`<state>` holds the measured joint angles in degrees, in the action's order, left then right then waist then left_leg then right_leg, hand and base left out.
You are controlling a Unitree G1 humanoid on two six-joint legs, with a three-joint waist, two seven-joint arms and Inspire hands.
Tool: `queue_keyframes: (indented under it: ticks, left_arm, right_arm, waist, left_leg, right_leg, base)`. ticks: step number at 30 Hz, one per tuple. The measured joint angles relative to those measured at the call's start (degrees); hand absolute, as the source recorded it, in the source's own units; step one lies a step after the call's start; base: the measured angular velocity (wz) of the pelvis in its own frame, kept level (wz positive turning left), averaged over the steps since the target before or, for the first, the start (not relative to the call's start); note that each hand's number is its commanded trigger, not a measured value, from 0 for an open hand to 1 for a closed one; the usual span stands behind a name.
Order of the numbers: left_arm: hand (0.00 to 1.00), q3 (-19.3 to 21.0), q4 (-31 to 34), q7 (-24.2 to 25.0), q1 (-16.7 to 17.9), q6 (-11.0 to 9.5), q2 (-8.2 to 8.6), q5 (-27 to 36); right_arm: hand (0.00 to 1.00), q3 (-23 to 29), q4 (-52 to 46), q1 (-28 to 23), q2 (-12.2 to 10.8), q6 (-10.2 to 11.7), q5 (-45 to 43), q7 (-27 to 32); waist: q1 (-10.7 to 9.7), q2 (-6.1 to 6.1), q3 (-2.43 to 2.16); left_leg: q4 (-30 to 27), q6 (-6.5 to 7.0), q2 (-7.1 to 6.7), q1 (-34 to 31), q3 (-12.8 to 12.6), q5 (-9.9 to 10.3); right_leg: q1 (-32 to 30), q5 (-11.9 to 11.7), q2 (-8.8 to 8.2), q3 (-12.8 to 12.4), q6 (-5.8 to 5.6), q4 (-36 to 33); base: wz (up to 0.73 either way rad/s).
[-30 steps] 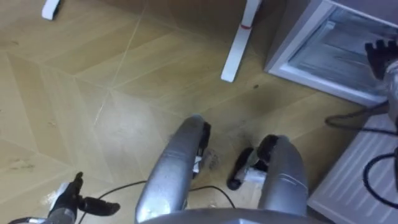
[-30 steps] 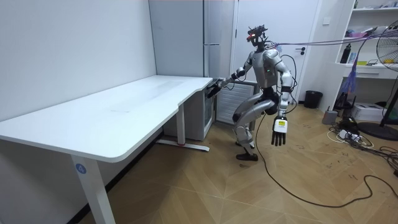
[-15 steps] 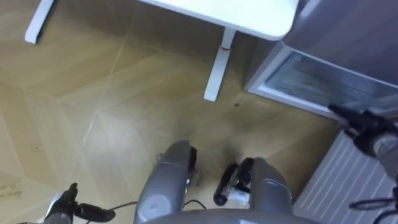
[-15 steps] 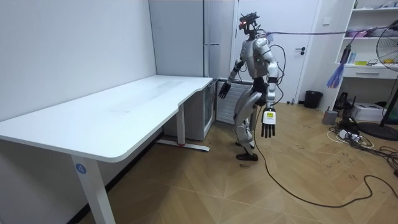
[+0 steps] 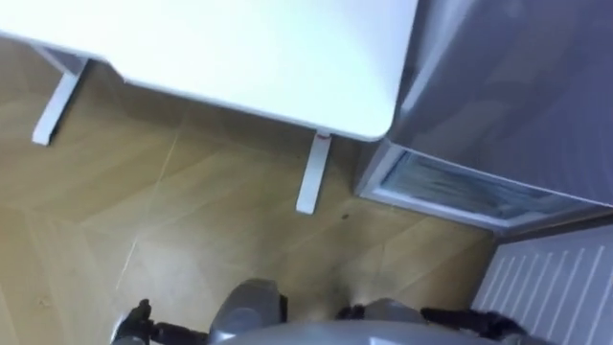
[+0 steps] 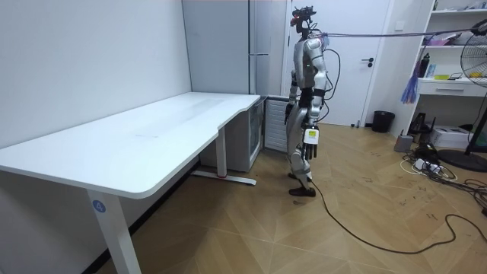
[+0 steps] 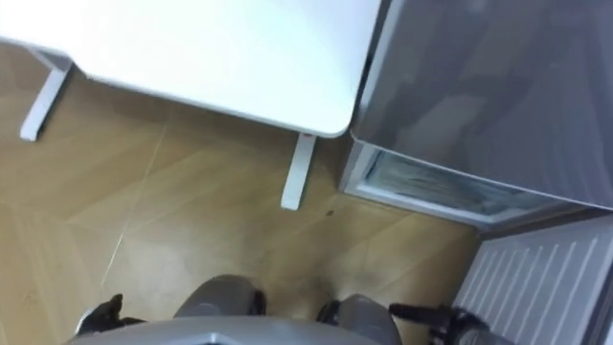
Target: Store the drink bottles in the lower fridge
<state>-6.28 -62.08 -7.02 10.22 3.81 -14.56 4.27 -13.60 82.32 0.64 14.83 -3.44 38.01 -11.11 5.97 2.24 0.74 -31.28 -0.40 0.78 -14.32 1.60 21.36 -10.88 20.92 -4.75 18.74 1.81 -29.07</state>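
Ahead of the left hand (image 5: 140,320), across a stretch of wooden floor (image 5: 192,201), the white table (image 5: 239,57) takes up the upper left of the eye views. One of its white legs (image 5: 310,177) comes down at the near corner. Ahead of the right hand (image 5: 474,321) rises the tall grey fridge (image 5: 517,86), its top cut off by the edge of the view. Below it sits the lower fridge (image 5: 460,187), a low compartment with a pale frame that touches the table's corner on one side. It is open. Its door (image 5: 556,283), white and ribbed on the inner face, swings out toward the robot and lies just outward of the right hand, cut off at the lower right corner.

Inside the lower fridge there is only a pale, glassy surface seen at a slant. Whether drinks stand in it cannot be made out.

In the room view the robot stands upright at the end of the table, close beside the fridge, with both arms hanging. The left hand (image 6: 307,148) hangs by the thigh with its fingers straight and pointing at the floor, holding nothing. In the eye views the same hand is a dark shape at the bottom edge, thumb apart from the fingers. The right hand is partly cut off at the bottom edge. Its dark fingers lie stretched out and loose, closed round nothing.
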Motion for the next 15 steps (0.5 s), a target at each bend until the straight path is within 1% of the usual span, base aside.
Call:
queue_keyframes:
  ticks: [1, 3, 5, 7, 8, 10, 11, 12, 13, 15]
  left_arm:
    - [0.00, 0.59, 0.08, -0.11, 0.38, -0.11, 0.23, 0.04]
    - [0.00, 0.73, 0.09, -0.38, 1.07, -0.18, 0.37, -0.01]
    - [0.00, 0.90, -0.39, -0.66, 1.58, -0.09, 0.96, -0.56]
    - [0.00, 1.14, -0.88, -1.07, 1.89, 0.09, 1.67, -2.14]
    - [0.00, 1.41, -0.96, -1.06, 1.96, 0.59, 2.18, -2.89]
    - [0.00, 1.83, -0.89, -0.97, 1.99, 1.04, 2.61, -4.62]
    - [0.00, 2.14, -0.65, -0.95, 1.92, 1.03, 2.59, -5.09]
    - [0.00, 2.46, -0.35, -0.91, 1.91, 1.03, 2.59, -5.09]
    - [0.00, 3.40, 0.18, -0.76, 1.96, 0.97, 2.60, -5.10]
    - [0.00, 5.04, 0.59, -0.75, 1.72, 0.92, 2.60, -5.56]
  right_arm:
    - [0.00, 0.75, -0.09, -0.19, -0.47, 0.00, 0.02, 0.15]
    - [0.00, 1.41, -0.89, -1.02, -1.18, 0.15, -0.15, 0.62]
    - [0.00, 1.41, -2.37, -2.66, -1.52, 0.34, -0.30, 0.91]
    - [0.00, 1.40, -2.39, -2.92, -1.70, 0.29, -0.23, 1.39]
    - [0.00, 1.40, -2.45, -2.99, -1.81, 0.35, -0.16, 1.88]
    - [0.00, 1.50, -2.54, -3.46, -2.24, 0.37, -0.47, 2.43]
    - [0.00, 1.71, -2.75, -3.95, -2.66, 0.38, -0.63, 2.39]
    - [0.00, 2.04, -3.14, -4.17, -2.81, 0.35, -0.67, 2.34]
    - [0.00, 2.64, -3.64, -4.58, -3.03, 0.38, -0.86, 2.28]
    - [0.00, 3.92, -3.73, -4.67, -3.47, 0.39, -1.66, 2.27]
  waist:
    - [-0.92, 0.02, -0.06]
    - [-1.29, 0.26, -0.17]
    - [-2.24, 0.16, -0.28]
    - [-2.35, 0.23, -0.47]
    - [-2.48, 0.26, -0.54]
    - [-2.94, -0.12, -0.36]
    - [-3.26, -0.17, -0.36]
    - [-3.48, -0.09, -0.33]
    - [-4.12, -0.11, -0.28]
    - [-4.79, 0.05, -0.26]
  left_leg:
    - [1.64, -0.11, 0.23, 1.65, -0.02, -0.45]
    - [3.95, -0.34, 0.43, 4.03, -0.13, -1.16]
    - [6.91, -0.35, 0.50, 6.61, -0.47, -1.96]
    - [8.67, -0.35, 0.54, 8.28, -1.08, -2.51]
    - [9.71, -0.35, 0.57, 9.43, -1.32, -2.65]
    - [11.47, -0.34, 0.61, 11.27, -1.33, -3.08]
    - [12.84, -0.34, 0.60, 12.55, -1.37, -3.52]
    - [13.52, -0.33, 0.58, 13.17, -1.37, -3.72]
    - [14.61, -0.29, 0.52, 14.32, -1.43, -3.99]
    - [15.94, -0.26, 0.35, 15.57, -1.65, -4.49]
  right_leg:
    - [1.89, -0.59, 0.55, 0.00, -0.16, 2.17]
    - [4.31, -1.65, 1.23, 0.01, -0.09, 5.23]
    - [6.94, -2.59, 1.86, -0.17, -0.40, 8.37]
    - [8.05, -3.32, 2.13, -0.87, -0.49, 9.40]
    - [8.81, -3.66, 2.54, -1.35, -0.56, 10.29]
    - [11.11, -4.61, 3.01, -1.48, -0.71, 12.85]
    - [12.47, -5.23, 3.07, -1.50, -0.81, 14.52]
    - [13.16, -5.47, 3.11, -1.51, -0.93, 15.17]
    - [14.18, -5.73, 3.21, -1.55, -1.02, 16.08]
    - [15.00, -5.90, 3.48, -1.64, -1.12, 16.65]
  base:
    - [0.00]
    - [-0.02]
    - [0.00]
    - [-0.16]
    - [-0.20]
    - [-0.05]
    - [0.00]
    - [0.00]
    - [0.00]
    - [-0.04]
